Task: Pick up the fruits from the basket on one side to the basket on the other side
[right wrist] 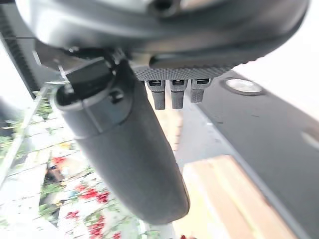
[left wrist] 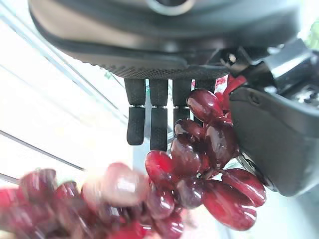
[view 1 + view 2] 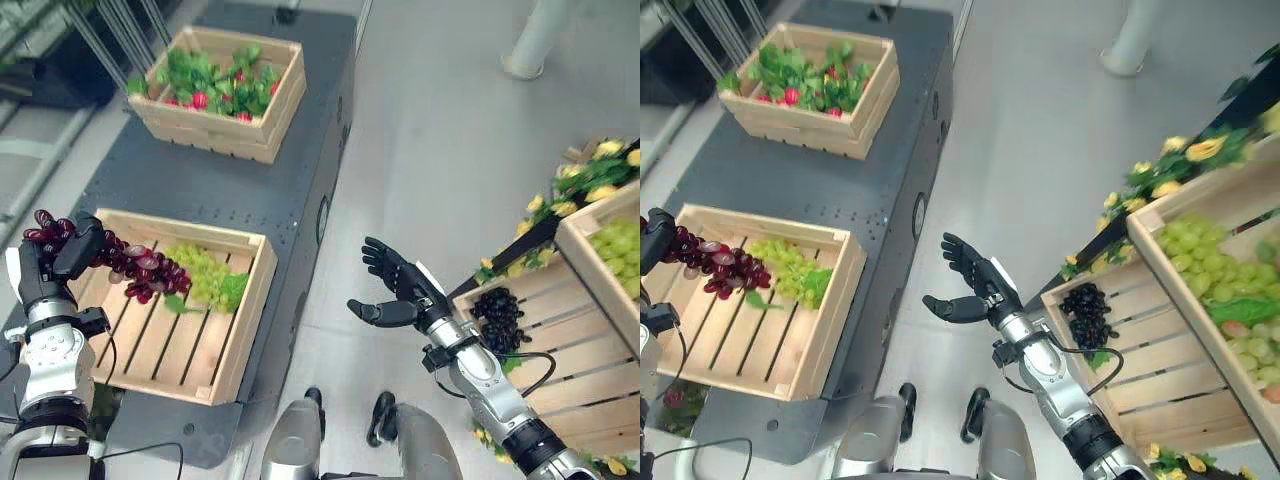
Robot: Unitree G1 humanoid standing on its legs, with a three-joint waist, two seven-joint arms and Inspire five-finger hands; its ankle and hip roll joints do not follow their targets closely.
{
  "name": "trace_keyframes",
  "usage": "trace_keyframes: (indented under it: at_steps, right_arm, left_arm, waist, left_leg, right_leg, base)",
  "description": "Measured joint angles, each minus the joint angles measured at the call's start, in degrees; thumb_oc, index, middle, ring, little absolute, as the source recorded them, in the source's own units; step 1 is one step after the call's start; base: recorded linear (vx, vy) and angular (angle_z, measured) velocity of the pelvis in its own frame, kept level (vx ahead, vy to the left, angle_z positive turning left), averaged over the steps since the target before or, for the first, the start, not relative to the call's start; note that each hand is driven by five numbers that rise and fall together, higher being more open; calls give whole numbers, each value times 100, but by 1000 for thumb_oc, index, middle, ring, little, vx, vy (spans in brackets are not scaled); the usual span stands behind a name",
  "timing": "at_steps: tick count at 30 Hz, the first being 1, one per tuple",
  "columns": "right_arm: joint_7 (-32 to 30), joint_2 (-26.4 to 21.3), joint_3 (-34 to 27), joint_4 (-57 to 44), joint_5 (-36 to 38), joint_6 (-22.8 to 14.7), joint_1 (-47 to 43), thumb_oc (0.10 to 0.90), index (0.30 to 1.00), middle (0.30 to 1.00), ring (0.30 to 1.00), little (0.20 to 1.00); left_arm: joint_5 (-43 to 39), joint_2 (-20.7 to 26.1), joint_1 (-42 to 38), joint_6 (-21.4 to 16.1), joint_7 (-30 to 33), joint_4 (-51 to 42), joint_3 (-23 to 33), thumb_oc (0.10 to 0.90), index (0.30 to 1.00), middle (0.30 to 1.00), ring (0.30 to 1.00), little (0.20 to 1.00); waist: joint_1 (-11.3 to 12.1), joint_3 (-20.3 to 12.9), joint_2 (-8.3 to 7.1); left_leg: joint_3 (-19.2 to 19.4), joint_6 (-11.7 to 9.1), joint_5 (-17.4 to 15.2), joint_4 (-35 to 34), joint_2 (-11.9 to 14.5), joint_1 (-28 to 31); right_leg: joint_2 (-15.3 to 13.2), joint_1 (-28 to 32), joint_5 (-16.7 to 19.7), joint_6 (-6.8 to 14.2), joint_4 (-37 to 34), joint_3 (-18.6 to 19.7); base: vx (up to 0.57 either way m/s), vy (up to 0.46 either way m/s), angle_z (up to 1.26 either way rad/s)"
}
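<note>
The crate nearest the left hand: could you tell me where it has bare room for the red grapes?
The near crate has bare slats along its near half, toward the robot. Its far side is crowded by green grapes. The left hand holds the red grapes over the far-left corner.

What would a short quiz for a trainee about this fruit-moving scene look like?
1. Which hand holds the red grapes?
2. True or false: the right hand has its fingers curled round black grapes.
3. What lies in the near crate under the red grapes: A green grapes, B bananas, C apples?

Key: 1. The left hand. 2. False: it is open and empty, and the black grapes lie in the right-side crate. 3. A, green grapes.
</note>
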Motion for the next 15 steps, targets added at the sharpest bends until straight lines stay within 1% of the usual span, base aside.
trace_keyframes:
  at_steps: [3, 5, 6, 7, 9, 10, 11, 12, 13, 15]
  right_arm:
    - [0, -22, 62, -195, 3, 6, -13, 800, 900, 900, 900, 900]
    - [1, -36, 58, -305, 13, 40, -69, 800, 900, 900, 900, 900]
    - [1, -36, 58, -326, 18, 87, -108, 800, 900, 900, 900, 900]
    - [2, -34, 61, -341, 20, 166, -170, 800, 900, 900, 900, 900]
    - [13, -52, 63, -343, 20, 355, -347, 800, 900, 900, 900, 900]
    - [65, -68, 66, -344, 22, 505, -450, 800, 900, 900, 900, 900]
    - [117, -90, 68, -345, 47, 584, -513, 800, 900, 900, 900, 900]
    - [264, -205, 108, -348, 132, 727, -624, 800, 900, 900, 900, 900]
    - [333, -247, 126, -348, 228, 772, -662, 800, 900, 900, 900, 900]
    - [544, -325, 146, -348, 516, 983, -885, 800, 900, 900, 900, 900]
  left_arm:
    - [-42, -26, -7, -159, -19, -161, -7, 400, 300, 300, 300, 300]
    - [-42, -43, -41, -267, -117, -527, -53, 400, 300, 300, 300, 300]
    - [-42, -45, -70, -276, -131, -618, -84, 400, 300, 300, 300, 300]
    - [-38, -45, -114, -281, -139, -730, -139, 400, 300, 300, 300, 300]
    - [-34, -45, -249, -337, -180, -930, -339, 400, 300, 300, 300, 300]
    - [-29, -46, -321, -336, -234, -1019, -369, 400, 300, 300, 300, 300]
    - [-30, -44, -388, -336, -248, -1085, -378, 400, 300, 300, 300, 300]
    - [-31, -43, -574, -341, -278, -1196, -465, 400, 300, 300, 300, 300]
    - [-31, -43, -624, -341, -292, -1252, -492, 400, 300, 300, 300, 300]
    - [-18, -39, -875, -345, -303, -1532, -662, 400, 300, 300, 300, 300]
  waist:
    - [-14, -221, 30]
    - [-45, -424, 57]
    - [-45, -467, 65]
    - [-48, -511, 86]
    - [-58, -637, 176]
    - [-66, -675, 210]
    - [-64, -680, 218]
    - [-42, -722, 219]
    - [-29, -746, 218]
    - [9, -776, 217]
  left_leg:
    - [-127, -23, 129, -403, -1, 253]
    - [-144, -18, 309, -823, 4, 446]
    - [-147, -17, 356, -926, 4, 494]
    - [-150, -13, 408, -1042, 6, 546]
    - [-206, 8, 512, -1271, 2, 627]
    - [-226, 14, 580, -1394, -1, 669]
    - [-244, 14, 629, -1484, -2, 726]
    - [-289, 18, 694, -1618, 0, 771]
    - [-292, 16, 721, -1667, 0, 782]
    - [-297, 22, 805, -1830, -15, 853]
  right_leg:
    - [80, 215, 124, 1, -331, -11]
    - [132, 366, 238, 27, -653, -12]
    - [145, 401, 276, 31, -741, -18]
    - [168, 461, 336, 41, -867, -20]
    - [205, 567, 483, 72, -1166, -27]
    - [222, 638, 579, 88, -1344, -30]
    - [238, 702, 644, 98, -1470, -34]
    - [278, 825, 786, 112, -1755, -53]
    - [288, 858, 840, 110, -1856, -53]
    - [347, 1104, 1133, 120, -2409, -49]
  base:
    - [17, -96, -9]
    - [20, -112, 3]
    - [14, -102, 5]
    - [7, -75, 1]
    - [10, -118, 1]
    - [11, -116, 1]
    - [14, -156, 5]
    - [7, -96, 5]
    - [11, -112, 6]
    - [7, -119, 1]
